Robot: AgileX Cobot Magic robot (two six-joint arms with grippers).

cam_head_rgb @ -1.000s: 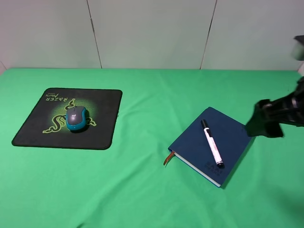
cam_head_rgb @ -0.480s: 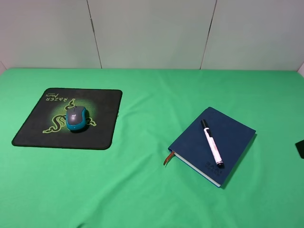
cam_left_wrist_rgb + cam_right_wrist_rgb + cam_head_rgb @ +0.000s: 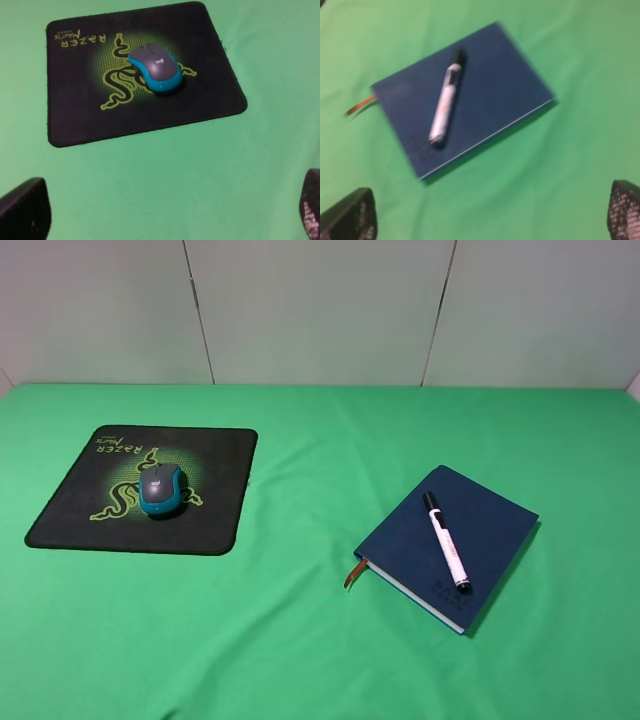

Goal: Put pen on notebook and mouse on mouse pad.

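Observation:
The dark grey and teal mouse [image 3: 160, 488] rests on the black mouse pad [image 3: 210, 525] at the left, over its green logo. On the closed navy notebook [image 3: 495, 520] at the right lies the white pen [image 3: 445, 540] with its black cap pointing away. Neither arm shows in the exterior high view. In the left wrist view, my left gripper [image 3: 167, 212] hangs open and empty, well back from the mouse [image 3: 156, 67] and mouse pad [image 3: 75, 115]. My right gripper [image 3: 487, 215] is open and empty too, clear of the notebook [image 3: 495, 85] and pen [image 3: 445, 102]; that view is blurred.
A green cloth [image 3: 320, 640] covers the whole table, with a few soft creases. White wall panels [image 3: 320, 310] close off the back edge. An orange-brown ribbon [image 3: 350, 572] sticks out of the notebook's near left corner.
The right arm, which was beside the notebook's right edge a second ago, has pulled back out of the exterior high view to the right. Mouse, pen and notebook have not moved.

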